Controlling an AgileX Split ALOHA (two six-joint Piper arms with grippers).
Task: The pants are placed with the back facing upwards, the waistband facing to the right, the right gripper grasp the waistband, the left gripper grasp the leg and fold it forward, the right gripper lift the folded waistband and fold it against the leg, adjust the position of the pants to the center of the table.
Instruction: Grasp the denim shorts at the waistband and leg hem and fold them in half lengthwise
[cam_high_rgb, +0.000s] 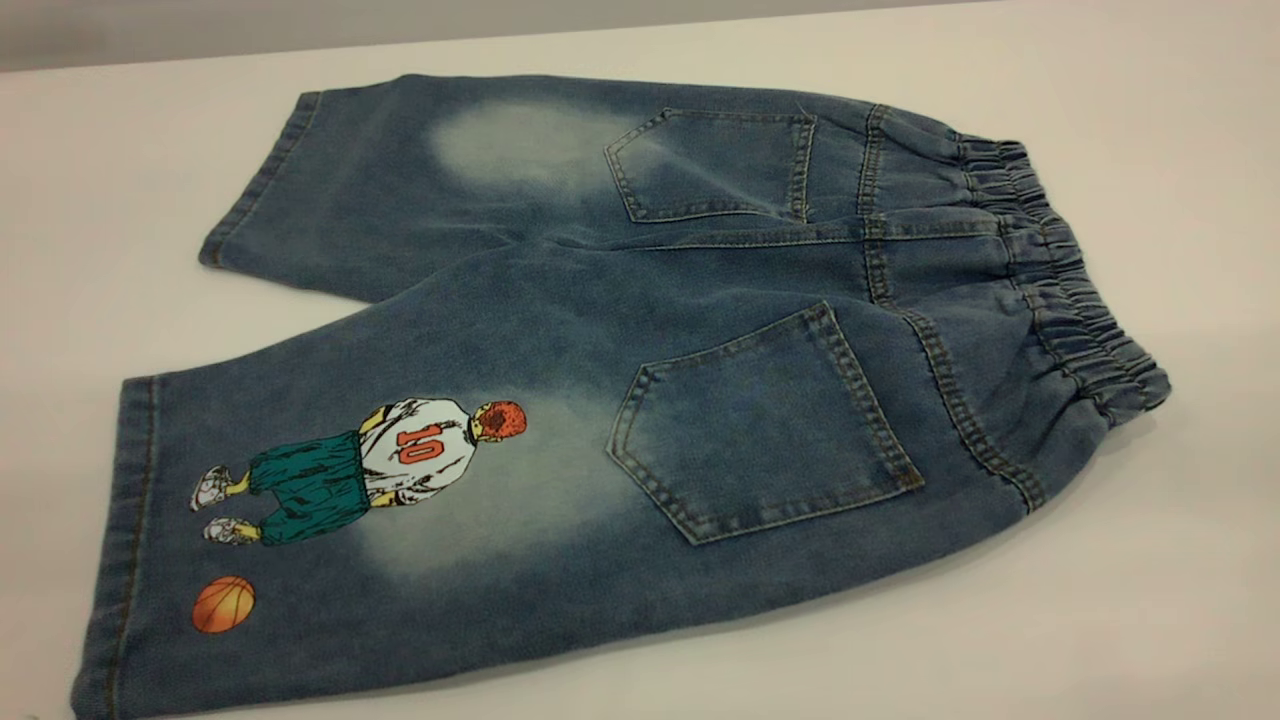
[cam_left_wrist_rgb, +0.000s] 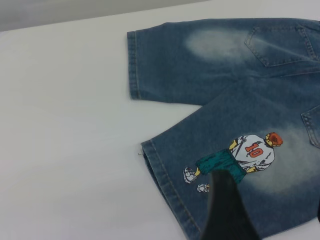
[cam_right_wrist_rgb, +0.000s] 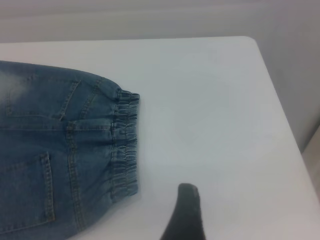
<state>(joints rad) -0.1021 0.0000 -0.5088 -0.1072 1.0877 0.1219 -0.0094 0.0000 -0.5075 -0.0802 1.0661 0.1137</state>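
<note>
While the denim pants (cam_high_rgb: 640, 380) are laid flat and unfolded on the white table (cam_high_rgb: 1150, 600), their back is turned upward, as seen in the exterior view. The elastic waistband (cam_high_rgb: 1060, 280) is found at the right of the frame and the two leg hems at the left. Two back pockets are shown, one at upper centre (cam_high_rgb: 715, 165) and one at lower centre (cam_high_rgb: 760, 425). A printed basketball player (cam_high_rgb: 375, 465) and an orange ball (cam_high_rgb: 223, 604) are seen at lower left. No gripper is visible in this view.

In the left wrist view, the near leg (cam_left_wrist_rgb: 240, 150) fills the right half of the frame, and one dark finger of the left gripper (cam_left_wrist_rgb: 226, 210) is seen at the bottom edge, over the cloth beside the print. How far its fingers are parted cannot be told.

In the right wrist view, the waistband (cam_right_wrist_rgb: 125, 145) is seen at centre left, and one dark finger of the right gripper (cam_right_wrist_rgb: 184, 215) is seen at bottom centre over bare table (cam_right_wrist_rgb: 220, 110), just beside the band. Its opening cannot be told, and nothing is seen to be held.
</note>
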